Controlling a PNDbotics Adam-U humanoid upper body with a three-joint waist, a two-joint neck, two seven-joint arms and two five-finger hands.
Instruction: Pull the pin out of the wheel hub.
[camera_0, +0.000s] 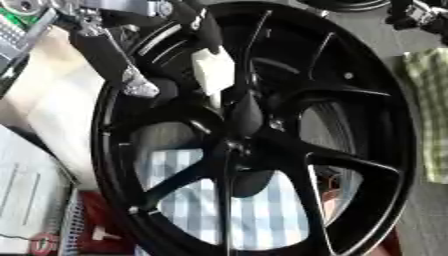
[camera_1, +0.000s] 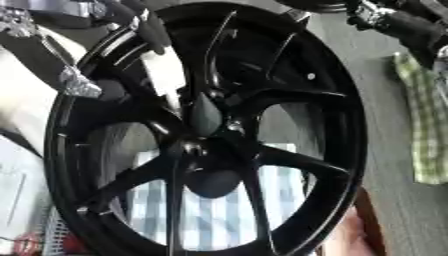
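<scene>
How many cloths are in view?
2. A checked cloth shows through the wheel's lower openings; a green checked cloth lies at the right edge. The wheel may hide others.

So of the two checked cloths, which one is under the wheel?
The blue-and-white checked cloth, visible through the spoke openings of the black wheel. The green checked cloth lies apart, at the right edge.

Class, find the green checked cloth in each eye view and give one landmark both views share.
Left eye view: the green checked cloth runs down the right edge, right of the wheel rim.
Right eye view: it also lies at the right edge, slightly further from the rim.
Shared landmark: the wheel hub.
</scene>
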